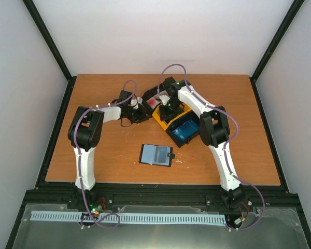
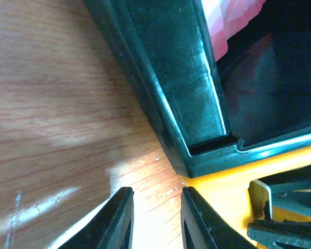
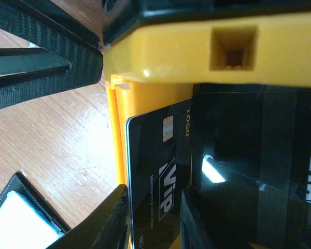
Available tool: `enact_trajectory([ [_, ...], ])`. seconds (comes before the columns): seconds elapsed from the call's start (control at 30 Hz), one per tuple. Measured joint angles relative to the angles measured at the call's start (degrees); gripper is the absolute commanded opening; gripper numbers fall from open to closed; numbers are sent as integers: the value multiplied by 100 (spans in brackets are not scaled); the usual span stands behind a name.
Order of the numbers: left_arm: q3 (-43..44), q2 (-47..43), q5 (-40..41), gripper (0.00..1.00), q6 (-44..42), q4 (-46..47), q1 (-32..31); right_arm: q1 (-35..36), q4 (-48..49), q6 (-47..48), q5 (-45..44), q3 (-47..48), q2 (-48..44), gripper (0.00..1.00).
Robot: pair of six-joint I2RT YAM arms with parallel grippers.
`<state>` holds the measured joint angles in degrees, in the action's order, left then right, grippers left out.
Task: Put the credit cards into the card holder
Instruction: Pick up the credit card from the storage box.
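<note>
right gripper (image 3: 154, 225) in the yellow bin (image 3: 160, 57), fingers a little apart over a black vip card (image 3: 155, 171); a grip cannot be told. left gripper (image 2: 155, 220) slightly parted, empty, by the black bin (image 2: 186, 93). the overhead and right wrist views show the card holder (image 1: 156, 154), open on the table (image 1: 93, 155).

A: Top cam?
B: Fixed high behind the arm bases, angled down, far out. Whole surface (image 1: 103, 155) in frame.
A: Wrists?
B: Both very close, low. Left faces wood and the black bin (image 2: 186, 93) wall. Right faces a dark credit card (image 3: 155, 176) at the yellow bin (image 3: 166, 57). All three views share the joined bins (image 1: 165, 122).
</note>
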<state>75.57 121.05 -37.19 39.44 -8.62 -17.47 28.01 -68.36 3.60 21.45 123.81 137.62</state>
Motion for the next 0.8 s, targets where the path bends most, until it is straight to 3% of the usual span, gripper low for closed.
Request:
enact_trajectory([
  [0.4, 0, 0, 9, 28, -4, -85, 0, 31, 37, -155, -463, 227, 0, 3],
  [0.8, -140, -138, 140, 35, 2, -13, 0, 31, 138, -170, -1121, 417, -240, 3],
])
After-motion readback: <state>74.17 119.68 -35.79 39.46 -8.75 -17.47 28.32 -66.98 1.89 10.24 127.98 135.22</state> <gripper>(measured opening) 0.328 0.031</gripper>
